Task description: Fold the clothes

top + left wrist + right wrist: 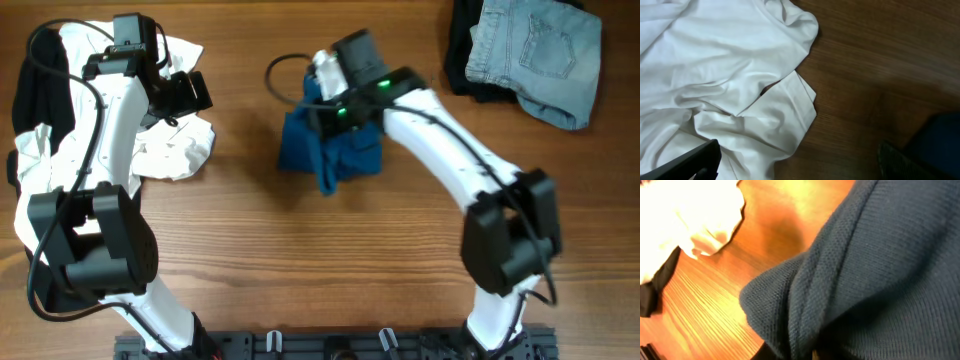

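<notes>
Table [300,270], wood grain, both arm bases at its near edge.

Mid-table: blue garment [335,155], bunched in a rumpled heap, not laid flat. The right gripper [330,108] is raised over the heap's far edge, touching it. The right wrist view is filled with blue knit, with thick folds pressed close to the lens. The fingers are nearly closed.

Left side, level with the heap: white garment [175,150], crumpled and spread toward the left edge. The left gripper [198,95] hangs over its right-hand margin. In the left wrist view the fingers [690,162] stand wide apart at the bottom of the frame, one over white folds and the other over bare wood. A folded corner of the white garment lies between them.

Farther left: black garment [40,90], lying under the white one near the table edge.

Far right corner: jeans [535,55], light denim, back pocket up, lying on a dark cloth [462,55], well apart from the blue heap.
</notes>
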